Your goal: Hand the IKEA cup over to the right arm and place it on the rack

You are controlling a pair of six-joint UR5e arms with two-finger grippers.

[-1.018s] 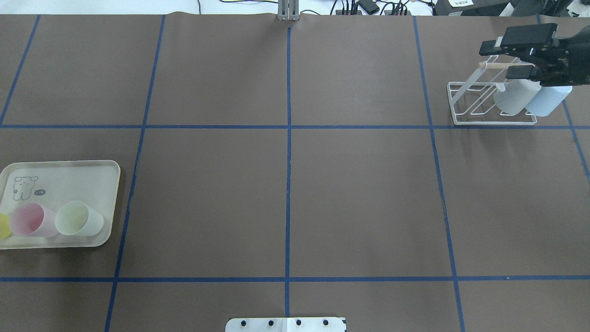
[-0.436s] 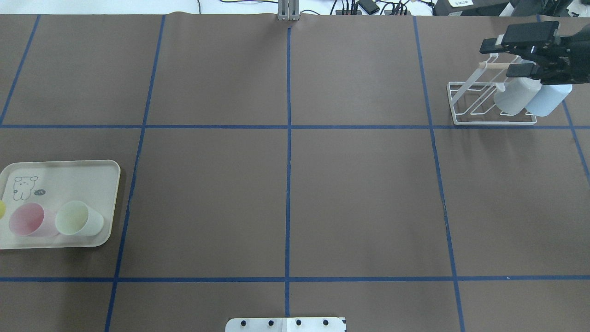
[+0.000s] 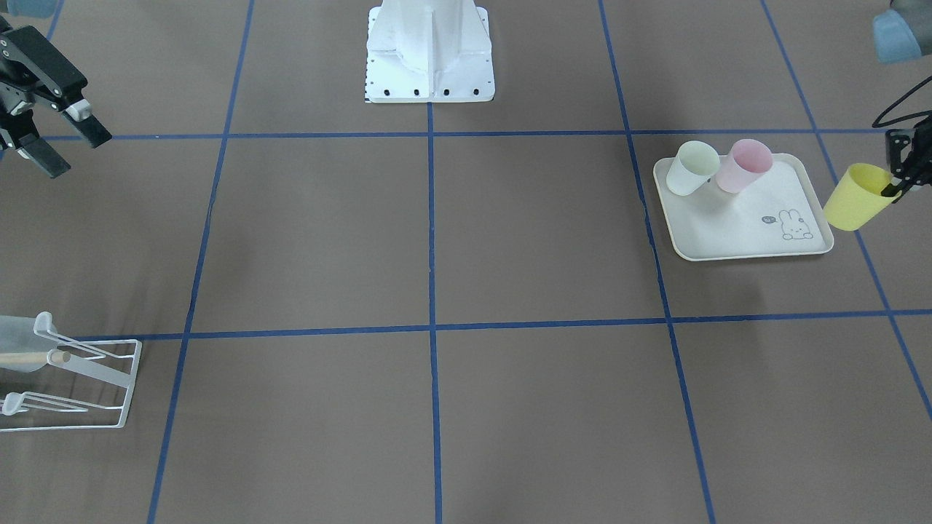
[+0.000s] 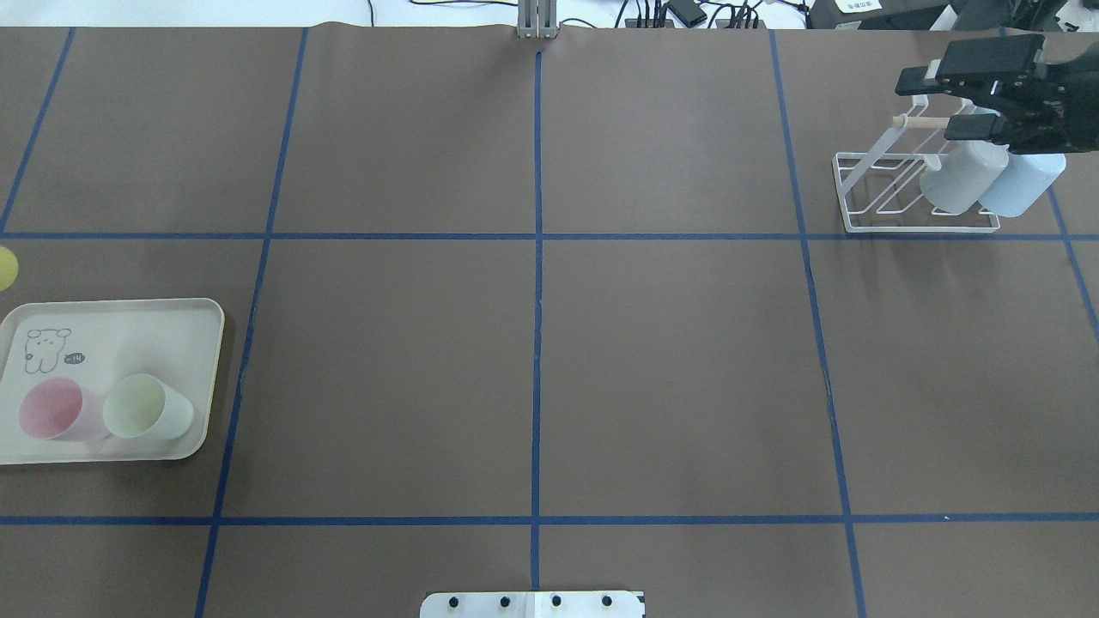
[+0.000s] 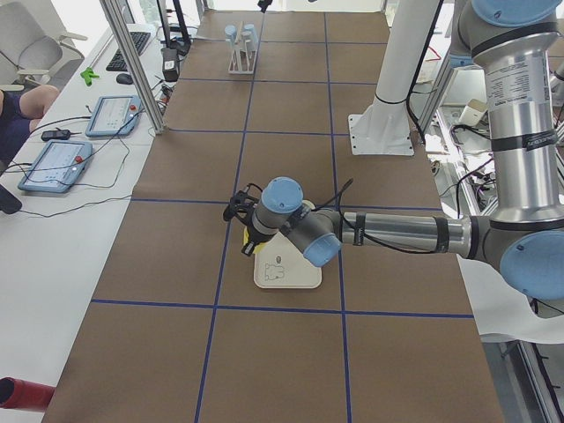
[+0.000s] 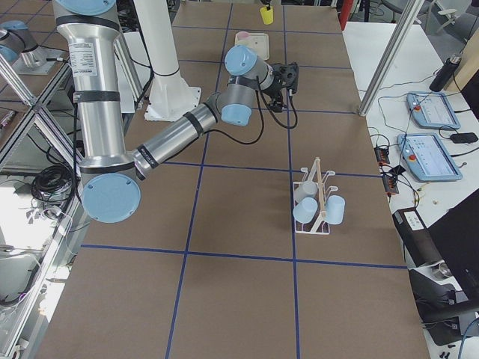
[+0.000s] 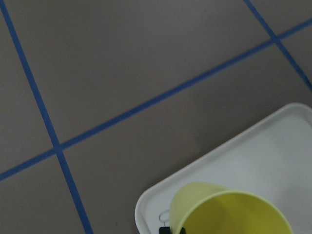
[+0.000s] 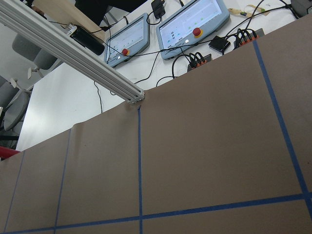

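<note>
My left hand, clamped on the rim of the yellow cup, has lifted it off the tray (it sat there a second ago). The right hand hangs spread apart, clear of the rack. Handover next.

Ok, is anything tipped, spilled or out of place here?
Nothing stands out. The yellow cup is tilted only because the left gripper holds it by its rim beside the tray, where the pink cup and green cup stand upright. The rack looks intact.

Cream rabbit-print tray holds pink cup, pale green cup, side by side.
</note>
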